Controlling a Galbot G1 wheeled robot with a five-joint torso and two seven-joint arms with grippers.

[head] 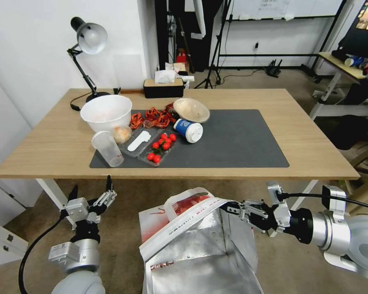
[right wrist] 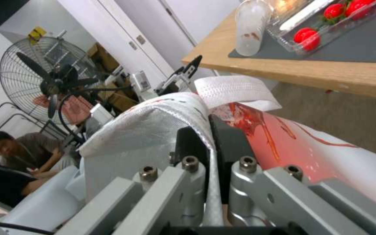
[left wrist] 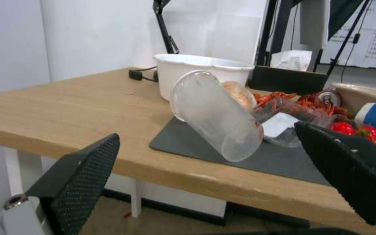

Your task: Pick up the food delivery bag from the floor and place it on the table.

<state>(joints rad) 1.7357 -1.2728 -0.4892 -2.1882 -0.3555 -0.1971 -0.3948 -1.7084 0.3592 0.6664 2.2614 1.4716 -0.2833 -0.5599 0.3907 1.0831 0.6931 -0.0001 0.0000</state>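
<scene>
Food delivery bag (head: 200, 245) below tabletop (head: 306, 139) edge, seemingly lifted; right gripper (head: 233, 209) jaws clamped on rim. Left gripper (head: 92, 192) jaws spread, empty.

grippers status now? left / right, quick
Left gripper: open, holding nothing, raised below the table edge.
Right gripper: shut on the rim of the food delivery bag, in front of the table.

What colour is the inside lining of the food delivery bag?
Shiny silver foil lines the food delivery bag, clearest in the head view.
</scene>
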